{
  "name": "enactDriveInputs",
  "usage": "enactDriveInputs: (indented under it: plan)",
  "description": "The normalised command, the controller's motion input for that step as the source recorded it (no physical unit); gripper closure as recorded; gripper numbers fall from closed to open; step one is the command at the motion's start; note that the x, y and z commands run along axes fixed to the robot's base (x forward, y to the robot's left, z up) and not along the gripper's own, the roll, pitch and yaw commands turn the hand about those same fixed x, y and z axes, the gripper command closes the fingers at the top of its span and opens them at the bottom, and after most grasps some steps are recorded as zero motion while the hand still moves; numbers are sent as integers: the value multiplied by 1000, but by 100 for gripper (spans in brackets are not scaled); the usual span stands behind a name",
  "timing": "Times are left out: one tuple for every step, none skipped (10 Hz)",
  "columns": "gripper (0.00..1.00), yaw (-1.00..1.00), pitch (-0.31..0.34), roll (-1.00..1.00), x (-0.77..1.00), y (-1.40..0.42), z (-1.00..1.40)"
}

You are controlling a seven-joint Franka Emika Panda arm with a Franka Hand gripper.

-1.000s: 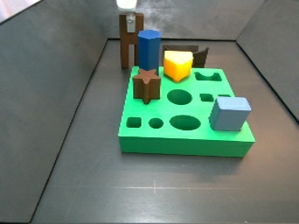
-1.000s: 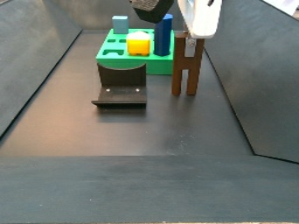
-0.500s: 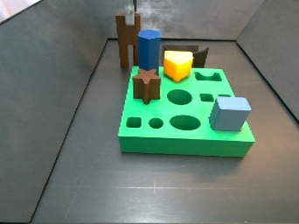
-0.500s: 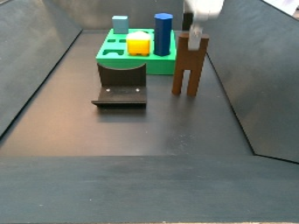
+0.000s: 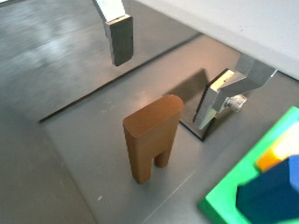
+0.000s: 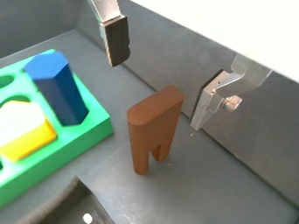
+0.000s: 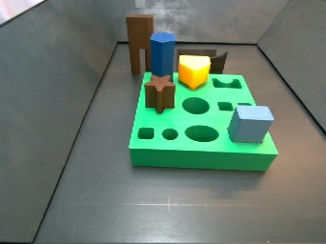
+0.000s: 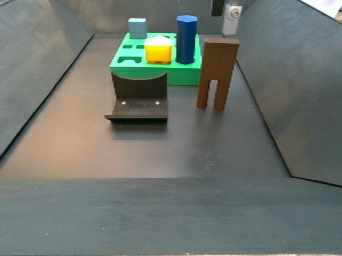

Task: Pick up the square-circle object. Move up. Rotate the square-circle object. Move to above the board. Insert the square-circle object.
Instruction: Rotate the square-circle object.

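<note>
The square-circle object (image 5: 152, 136) is a tall brown block standing upright on the dark floor, with a notch at its lower end. It also shows in a wrist view (image 6: 152, 127) and in both side views (image 7: 137, 38) (image 8: 217, 72), just beside the green board (image 7: 192, 152) (image 8: 127, 62) (image 6: 70, 153). My gripper (image 5: 170, 70) (image 6: 162, 72) hangs above the block. It is open, with its fingers (image 5: 121, 39) (image 6: 208, 101) spread wide and nothing between them. The side views show little or nothing of the gripper.
In or on the board are a blue prism (image 7: 162, 52) (image 8: 187, 38), a yellow piece (image 7: 193, 71), a brown star peg (image 7: 159, 91) and a light blue cube (image 7: 253, 123). The fixture (image 8: 138, 100) stands on the floor by the board. Grey walls close in the floor.
The gripper has risen off the top of the block and nearly left the side views. The block stays standing where it was.
</note>
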Motion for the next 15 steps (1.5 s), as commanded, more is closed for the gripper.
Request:
enactDriveInputs:
  plan:
    - [0, 1000, 12, 0, 14, 56, -13]
    - [0, 1000, 13, 0, 17, 31, -13]
    - [0, 1000, 13, 0, 18, 18, -12]
    - [0, 1000, 14, 0, 19, 11, -12]
    - [0, 1000, 15, 0, 20, 9, -12]
    - [0, 1000, 16, 0, 20, 7, -12]
    - [0, 1000, 17, 0, 20, 7, -12]
    - [0, 1000, 18, 0, 21, 6, -12]
    - [0, 1000, 19, 0, 21, 5, -11]
    - [0, 1000, 21, 0, 21, 5, -11]
    - [0, 1000, 22, 0, 21, 5, -11]
    - [0, 1000, 24, 0, 21, 5, -11]
    - [0, 1000, 27, 0, 22, 5, -11]
    - [0, 1000, 31, 0, 22, 5, -10]
    - [0, 1000, 33, 0, 22, 5, -10]
